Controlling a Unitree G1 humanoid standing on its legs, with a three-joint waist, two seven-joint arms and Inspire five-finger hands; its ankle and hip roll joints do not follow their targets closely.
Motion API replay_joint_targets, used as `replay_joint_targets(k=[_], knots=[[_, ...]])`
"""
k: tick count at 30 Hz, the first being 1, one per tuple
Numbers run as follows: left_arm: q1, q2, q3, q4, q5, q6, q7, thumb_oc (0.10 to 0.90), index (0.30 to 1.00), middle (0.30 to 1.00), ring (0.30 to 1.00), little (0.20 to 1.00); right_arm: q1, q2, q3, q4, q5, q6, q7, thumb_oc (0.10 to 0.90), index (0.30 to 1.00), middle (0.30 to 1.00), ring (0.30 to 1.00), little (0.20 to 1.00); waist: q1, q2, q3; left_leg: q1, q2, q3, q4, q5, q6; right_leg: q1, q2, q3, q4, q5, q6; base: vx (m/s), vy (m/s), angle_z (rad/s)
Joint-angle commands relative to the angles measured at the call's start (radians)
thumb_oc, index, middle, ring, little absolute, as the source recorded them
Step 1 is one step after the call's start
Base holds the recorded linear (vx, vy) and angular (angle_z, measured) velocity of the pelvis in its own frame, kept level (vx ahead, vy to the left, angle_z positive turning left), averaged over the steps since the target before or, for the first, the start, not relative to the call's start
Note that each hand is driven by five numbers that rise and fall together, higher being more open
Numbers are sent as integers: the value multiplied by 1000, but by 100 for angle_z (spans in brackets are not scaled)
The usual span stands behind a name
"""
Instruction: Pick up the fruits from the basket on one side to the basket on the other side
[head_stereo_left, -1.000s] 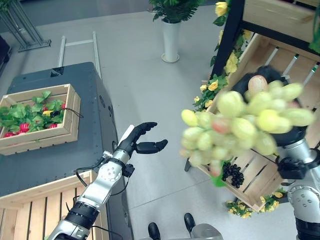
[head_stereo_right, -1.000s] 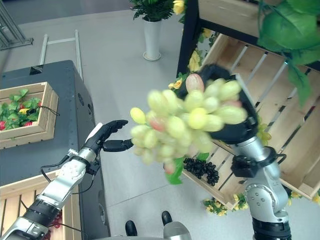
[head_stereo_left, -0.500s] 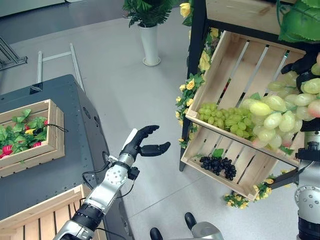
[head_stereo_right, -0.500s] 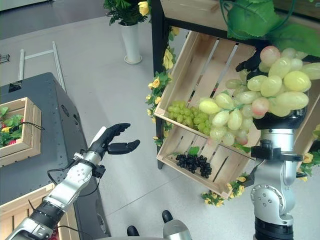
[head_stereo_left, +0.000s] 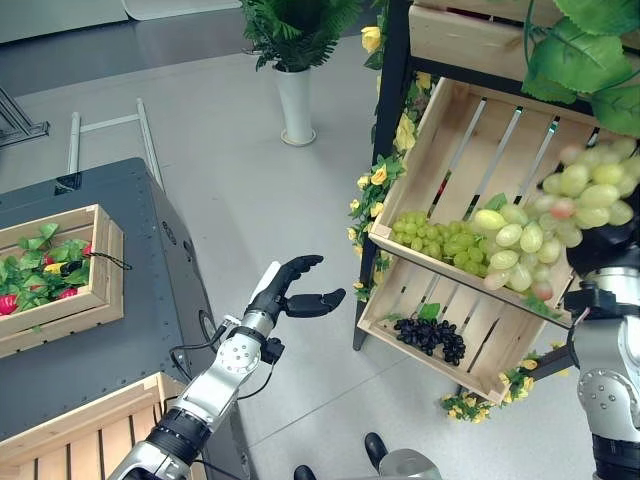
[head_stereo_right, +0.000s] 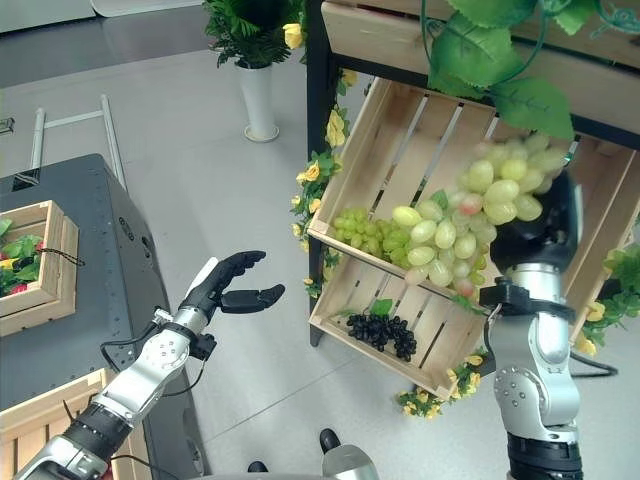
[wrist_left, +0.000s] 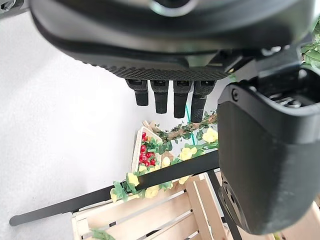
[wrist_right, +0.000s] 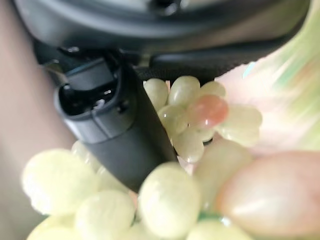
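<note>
A big bunch of green grapes (head_stereo_right: 470, 215) hangs in the air in front of the slanted wooden shelf crates at the right. My right hand (head_stereo_right: 527, 243) is raised and shut on it; in the right wrist view its thumb (wrist_right: 117, 135) lies across the grapes (wrist_right: 170, 200). Behind the bunch, the upper crate (head_stereo_left: 470, 130) holds more green grapes (head_stereo_left: 435, 235), and the lower crate (head_stereo_left: 400, 300) holds black grapes (head_stereo_left: 430, 335). My left hand (head_stereo_left: 285, 292) floats open and empty over the floor beside the dark table (head_stereo_left: 160, 300), its fingers (wrist_left: 161, 95) straight.
On the dark table stands a wooden crate (head_stereo_left: 110, 260) of leaves and red fruit, with a slatted crate (head_stereo_left: 90, 425) nearer to me. A black shelf frame (head_stereo_left: 392, 100) trimmed with yellow flowers carries the grape crates. A plant in a white vase (head_stereo_left: 297, 95) stands behind.
My right hand has carried the green grape bunch from close before the camera rightwards to the shelf crates. The view has turned right. My left hand stays open in the same pose.
</note>
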Motion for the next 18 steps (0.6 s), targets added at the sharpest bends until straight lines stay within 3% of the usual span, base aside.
replay_joint_targets(k=[1,7,9,18], knots=[[-103,13,17,-8,-4,-74,45,800,900,900,900,900,-62,-109,-59,13,-27,44,-26,400,300,300,300,300,12,34,-46,42,6,-91,9,-133,-3,-19,45,-67,41,-21,-1,0,0,0],[-116,17,1,-22,-9,-52,57,800,900,900,900,900,-61,-122,-6,116,-6,147,-50,400,300,300,300,300,19,19,-44,37,6,-99,9,-129,-2,-19,43,-79,38,-15,-1,-12,-8,-8],[-122,18,-6,-23,-7,-48,54,800,900,900,900,900,-74,-133,16,171,53,199,-75,400,300,300,300,300,28,11,-42,36,6,-101,9,-126,-2,-18,42,-84,38,-13,-3,0,0,0],[-149,17,-35,-11,-5,-45,47,800,900,900,900,900,-152,-154,56,304,256,247,-200,400,300,300,300,300,54,-8,-38,29,6,-120,9,-121,-2,-13,42,-100,34,-8,-9,-11,-13,4]])
